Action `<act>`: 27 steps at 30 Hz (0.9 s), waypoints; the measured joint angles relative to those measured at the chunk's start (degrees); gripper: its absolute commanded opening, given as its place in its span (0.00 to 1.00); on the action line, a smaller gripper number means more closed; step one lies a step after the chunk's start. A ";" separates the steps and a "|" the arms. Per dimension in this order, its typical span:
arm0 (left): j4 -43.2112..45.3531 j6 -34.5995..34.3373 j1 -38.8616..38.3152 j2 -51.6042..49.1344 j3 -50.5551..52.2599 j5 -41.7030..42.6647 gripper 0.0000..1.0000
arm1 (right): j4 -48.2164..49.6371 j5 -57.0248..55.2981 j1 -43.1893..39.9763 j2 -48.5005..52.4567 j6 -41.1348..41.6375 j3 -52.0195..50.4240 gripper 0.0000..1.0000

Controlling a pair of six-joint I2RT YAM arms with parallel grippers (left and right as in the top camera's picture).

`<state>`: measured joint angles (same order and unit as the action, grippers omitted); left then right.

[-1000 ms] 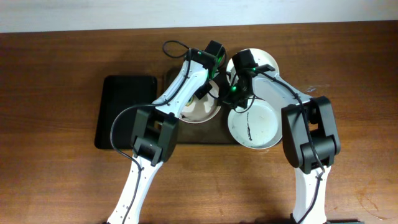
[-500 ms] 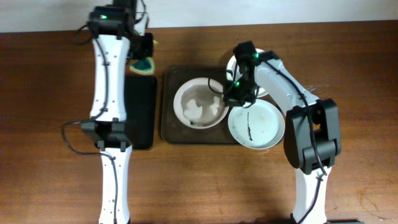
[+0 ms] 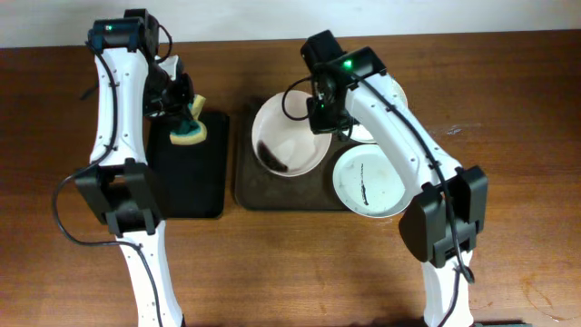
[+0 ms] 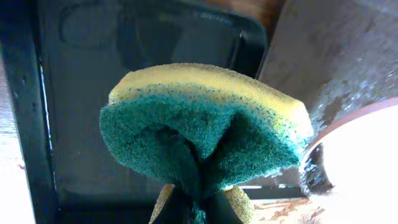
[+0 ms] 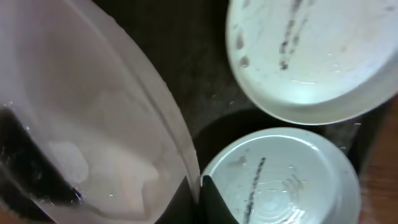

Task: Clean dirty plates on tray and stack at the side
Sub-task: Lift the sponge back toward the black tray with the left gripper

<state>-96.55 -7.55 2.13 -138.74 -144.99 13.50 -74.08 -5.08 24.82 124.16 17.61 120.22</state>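
My right gripper (image 3: 320, 116) is shut on the right rim of a white plate (image 3: 290, 134) and holds it tilted over the dark brown tray (image 3: 250, 186); dark liquid pools at the plate's low edge. In the right wrist view my fingertips (image 5: 200, 186) pinch that rim (image 5: 168, 124). A second plate (image 3: 368, 182) with a black streak lies at the tray's right end. The third plate (image 3: 386, 98) lies behind it, partly hidden by my arm. My left gripper (image 3: 180, 111) is shut on a yellow-green sponge (image 4: 205, 124) above the black tray.
A smaller black tray (image 3: 186, 168) lies left of the brown tray, under the sponge. Both streaked plates show in the right wrist view, upper one (image 5: 311, 56) and lower one (image 5: 286, 180). Brown wooden table (image 3: 91, 254) all around.
My right gripper has taken the middle plate's rim and tipped it up, so dark liquid has gathered at its low side. My left gripper has carried the sponge up over the black tray.
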 measured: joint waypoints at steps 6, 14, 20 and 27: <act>0.85 -1.25 -0.07 0.11 13.18 -12.28 0.00 | -2.71 -24.44 1.36 -0.04 3.48 0.94 0.04; 8.76 -1.51 -0.07 0.11 17.27 -14.21 0.00 | -2.91 -53.27 15.28 -0.04 5.81 1.11 0.04; 11.21 -1.53 -0.07 0.50 17.29 -14.21 0.00 | -6.56 -60.98 17.90 -0.07 10.62 1.18 0.04; 15.41 -1.60 -0.24 8.57 17.29 -9.60 0.00 | -3.19 -22.88 7.37 -0.55 16.68 1.16 0.04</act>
<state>-81.14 -9.15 1.89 -130.17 -127.70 3.90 -77.28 -27.97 32.18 123.61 34.28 121.38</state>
